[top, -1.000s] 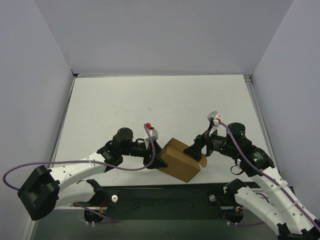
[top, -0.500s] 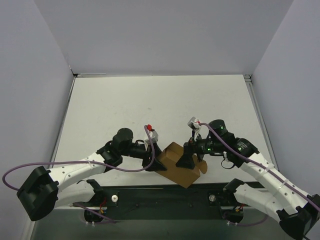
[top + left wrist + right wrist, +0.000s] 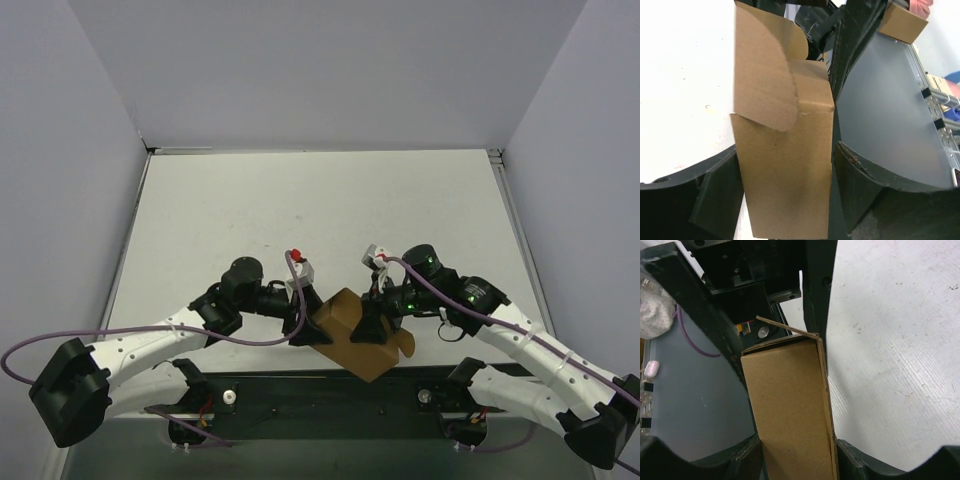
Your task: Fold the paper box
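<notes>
The paper box [image 3: 352, 330] is a small brown cardboard box held just above the table's near edge, between the two arms. My left gripper [image 3: 307, 326] is opening around its left end; in the left wrist view the box [image 3: 785, 165] fills the space between the black fingers [image 3: 715, 200], and a rounded flap [image 3: 765, 75] stands open at the far end. My right gripper [image 3: 373, 323] is shut on the box's right part; in the right wrist view the box [image 3: 790, 410] sits between both fingers [image 3: 855, 462]. A small flap [image 3: 405, 341] sticks out on the right.
The white table [image 3: 300, 210] stretches away behind the box, enclosed by grey walls. The black base plate [image 3: 330, 392] with the arm mounts lies right below the box. Purple cables [image 3: 150, 325] run along both arms.
My right arm has swung left and its gripper has come down around the box's right part. The box has shifted slightly left and nearer. My left gripper has begun to open.
</notes>
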Controlling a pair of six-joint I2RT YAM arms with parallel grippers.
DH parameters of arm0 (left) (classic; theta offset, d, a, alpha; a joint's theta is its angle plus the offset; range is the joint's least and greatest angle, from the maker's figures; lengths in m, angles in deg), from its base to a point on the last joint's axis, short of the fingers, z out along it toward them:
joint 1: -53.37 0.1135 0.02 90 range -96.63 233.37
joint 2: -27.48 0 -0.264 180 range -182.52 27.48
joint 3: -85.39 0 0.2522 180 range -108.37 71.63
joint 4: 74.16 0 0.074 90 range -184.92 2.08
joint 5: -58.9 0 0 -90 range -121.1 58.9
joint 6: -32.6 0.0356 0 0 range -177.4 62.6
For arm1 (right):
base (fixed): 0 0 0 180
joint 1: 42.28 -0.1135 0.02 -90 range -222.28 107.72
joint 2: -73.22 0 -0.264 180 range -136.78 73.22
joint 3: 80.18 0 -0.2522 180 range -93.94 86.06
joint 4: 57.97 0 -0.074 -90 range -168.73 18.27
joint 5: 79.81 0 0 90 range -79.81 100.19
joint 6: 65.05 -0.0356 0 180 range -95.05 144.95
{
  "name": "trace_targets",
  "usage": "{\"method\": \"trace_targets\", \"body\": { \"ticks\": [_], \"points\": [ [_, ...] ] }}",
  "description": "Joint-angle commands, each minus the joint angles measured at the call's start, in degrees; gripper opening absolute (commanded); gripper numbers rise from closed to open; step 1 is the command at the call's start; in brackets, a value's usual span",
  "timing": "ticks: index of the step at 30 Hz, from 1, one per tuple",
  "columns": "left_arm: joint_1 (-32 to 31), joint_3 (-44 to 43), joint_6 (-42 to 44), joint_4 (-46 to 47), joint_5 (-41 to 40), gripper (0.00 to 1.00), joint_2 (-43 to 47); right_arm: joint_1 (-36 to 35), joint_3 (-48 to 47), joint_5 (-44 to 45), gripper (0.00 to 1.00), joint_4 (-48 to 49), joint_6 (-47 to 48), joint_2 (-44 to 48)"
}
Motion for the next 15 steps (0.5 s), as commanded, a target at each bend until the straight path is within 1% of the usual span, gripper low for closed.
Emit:
{"method": "trace_targets", "body": {
  "ticks": [1, 2, 3, 4, 8, 9, 13, 14, 15],
  "points": [
    [-0.15, -3.48, 0.95, -0.42, -3.59, 0.81, 1.56, -0.77, -2.62, 2.68, 0.46, -1.49, 1.21, 0.31],
    [-0.07, -3.92, 1.21, -2.78, -4.81, 0.85, 1.64, -1.03, -2.8, 3.82, 0.46, -1.67, 1.21, 0.39],
    [-0.07, -4.45, 1.74, -4.29, -8.05, 0.86, 1.9, -1.29, -3.06, 4.61, 0.45, -2.36, 1.3, 0.48],
    [-0.07, -4.89, 2.79, -5.69, -9.64, 0.87, 2.69, -1.38, -3.59, 5.32, 0.44, -2.81, 1.47, 0.48],
    [-0.06, -6.91, 4.73, -12.89, -19.48, 0.93, 6.03, -3.05, -5.17, 11.72, 0.43, -6.4, 2.53, -0.57],
    [-0.07, -7.17, 5.08, -14.13, -24.38, 0.94, 7.78, -3.4, -5.52, 15.57, 0.43, -7.2, 3.05, -1.62],
    [-0.07, -9.72, 7.8, -18.53, -32.22, 0.97, 10.78, -5.95, -7.54, 23.86, 0.42, -9.75, 3.94, -5.4],
    [-0.15, -10.68, 8.59, -21.93, -32.94, 0.97, 10.78, -6.48, -8.59, 25.09, 0.42, -10.45, 4.29, -7.23],
    [-0.15, -13.56, 9.47, -23.62, -33.3, 0.97, 9.74, -7.44, -9.04, 26.14, 0.42, -10.72, 4.46, -8.03]
  ]
}}
